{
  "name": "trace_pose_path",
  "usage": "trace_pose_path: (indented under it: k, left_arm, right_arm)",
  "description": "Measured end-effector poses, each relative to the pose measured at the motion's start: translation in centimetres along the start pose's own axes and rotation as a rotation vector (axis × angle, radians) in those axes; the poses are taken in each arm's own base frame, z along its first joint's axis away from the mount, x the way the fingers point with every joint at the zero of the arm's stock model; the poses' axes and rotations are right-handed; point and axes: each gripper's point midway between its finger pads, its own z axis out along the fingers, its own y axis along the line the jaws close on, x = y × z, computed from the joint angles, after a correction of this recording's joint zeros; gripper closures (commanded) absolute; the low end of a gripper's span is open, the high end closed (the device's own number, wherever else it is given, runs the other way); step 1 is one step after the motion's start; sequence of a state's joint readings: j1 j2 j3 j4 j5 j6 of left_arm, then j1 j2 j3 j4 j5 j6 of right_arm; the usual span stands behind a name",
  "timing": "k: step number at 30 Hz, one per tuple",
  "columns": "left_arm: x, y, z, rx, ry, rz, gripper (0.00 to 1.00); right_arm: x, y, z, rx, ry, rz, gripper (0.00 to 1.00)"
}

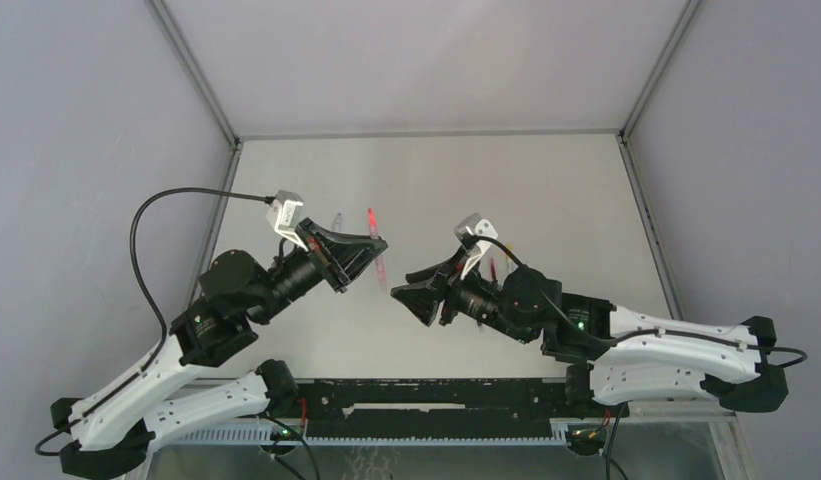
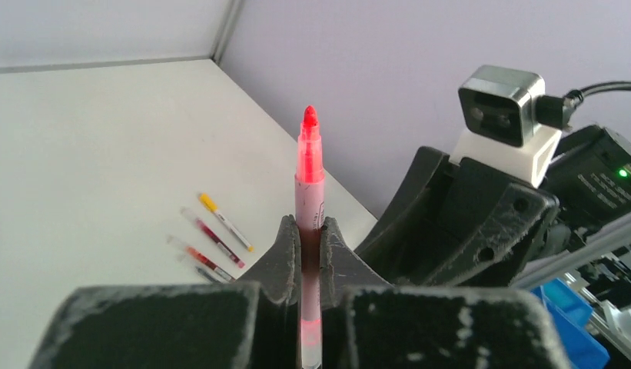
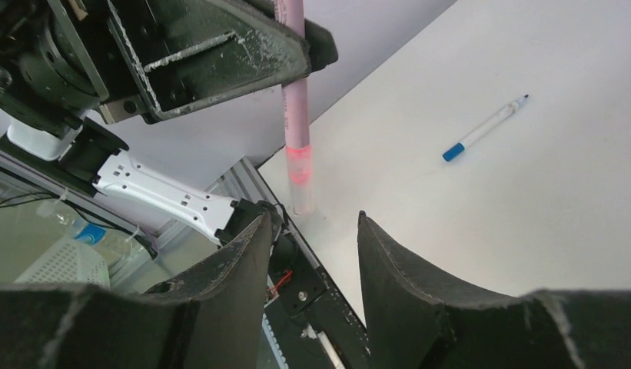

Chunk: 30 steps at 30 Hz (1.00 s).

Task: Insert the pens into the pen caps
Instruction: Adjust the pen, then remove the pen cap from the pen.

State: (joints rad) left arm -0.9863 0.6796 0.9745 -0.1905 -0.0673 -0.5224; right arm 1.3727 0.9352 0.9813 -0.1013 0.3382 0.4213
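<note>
Above the white tabletop [image 1: 546, 190], the left fingers [image 2: 324, 244] are clamped tight on a pink pen [image 2: 310, 181]. The pen sticks out well past their tips, its bright red tip at the far end. Close to the pink pen's other end, the right fingers [image 3: 373, 250] are partly open and hold nothing; the pen stands just beyond their tips. Off to one side of the pink pen, a blue pen [image 3: 485, 128] lies flat on the tabletop. To its other side, a small cluster of pens [image 2: 212, 238], one yellow-ended and others red, lies side by side.
</note>
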Motion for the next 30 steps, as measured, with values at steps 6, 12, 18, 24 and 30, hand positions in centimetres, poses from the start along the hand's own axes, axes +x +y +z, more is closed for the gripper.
trace_pose_path:
  k: [6, 12, 18, 24, 30]
  left_arm:
    - [0.3, 1.1, -0.1, -0.055, 0.005, 0.003, 1.00]
    - [0.2, 0.9, -0.1, -0.048, 0.005, 0.002, 1.00]
    - [0.0, 0.4, -0.1, -0.024, -0.002, -0.001, 1.00]
    - [-0.3, 0.0, -0.3, -0.003, -0.010, -0.003, 1.00]
    - [-0.2, -0.2, -0.3, 0.005, -0.008, -0.004, 1.00]
  right_arm:
    - [1.3, 0.3, 1.6, -0.019, 0.032, -0.005, 0.48]
    - [1.1, 0.6, 2.5, -0.045, 0.023, 0.006, 0.50]
    - [0.5, 0.1, 3.0, -0.041, 0.006, 0.012, 0.55]
    - [0.5, -0.1, 3.4, -0.048, 0.006, 0.014, 0.56]
    - [0.7, -0.1, 3.7, -0.058, 0.014, 0.013, 0.57]
